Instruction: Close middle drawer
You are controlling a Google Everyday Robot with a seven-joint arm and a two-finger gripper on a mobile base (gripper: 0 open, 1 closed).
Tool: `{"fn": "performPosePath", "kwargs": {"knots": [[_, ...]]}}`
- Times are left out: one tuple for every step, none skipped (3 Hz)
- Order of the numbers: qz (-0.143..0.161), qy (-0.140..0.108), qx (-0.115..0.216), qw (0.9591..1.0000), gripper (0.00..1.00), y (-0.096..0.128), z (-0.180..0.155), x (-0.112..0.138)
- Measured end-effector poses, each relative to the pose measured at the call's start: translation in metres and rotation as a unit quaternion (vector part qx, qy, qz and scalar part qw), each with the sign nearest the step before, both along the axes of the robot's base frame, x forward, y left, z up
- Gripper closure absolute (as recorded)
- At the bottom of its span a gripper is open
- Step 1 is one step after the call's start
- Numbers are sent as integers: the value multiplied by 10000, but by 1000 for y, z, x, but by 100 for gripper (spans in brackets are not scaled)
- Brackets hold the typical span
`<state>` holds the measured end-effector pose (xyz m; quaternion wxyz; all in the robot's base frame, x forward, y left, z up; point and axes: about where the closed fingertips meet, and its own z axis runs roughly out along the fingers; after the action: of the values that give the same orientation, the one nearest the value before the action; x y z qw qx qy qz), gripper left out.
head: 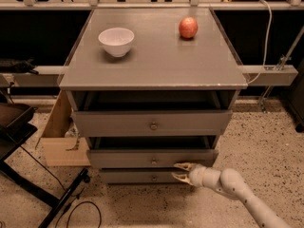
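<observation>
Camera view: middle drawer (123, 158) sits between the other two fronts, pulled slightly out (dark gap above it). Claw (182, 172), fingers spread with nothing between them, at the front's lower right edge. White bowl (116, 41) and apple (188, 27) on bench (156, 65).

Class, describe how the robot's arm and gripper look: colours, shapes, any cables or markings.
The arm is off-white, built of smooth rounded segments with a bulbous joint. The gripper, by the middle drawer front, has two short, pointed, yellowish fingers. No cables or markings show.
</observation>
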<state>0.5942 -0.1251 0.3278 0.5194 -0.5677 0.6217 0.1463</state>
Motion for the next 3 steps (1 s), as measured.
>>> {"fn": "performPosePath", "kwargs": {"knots": [[0,0,0,10000,2,0,0,0],[1,0,0,10000,3,1,0,-2],[3,0,-1,10000,27,1,0,-6]]}}
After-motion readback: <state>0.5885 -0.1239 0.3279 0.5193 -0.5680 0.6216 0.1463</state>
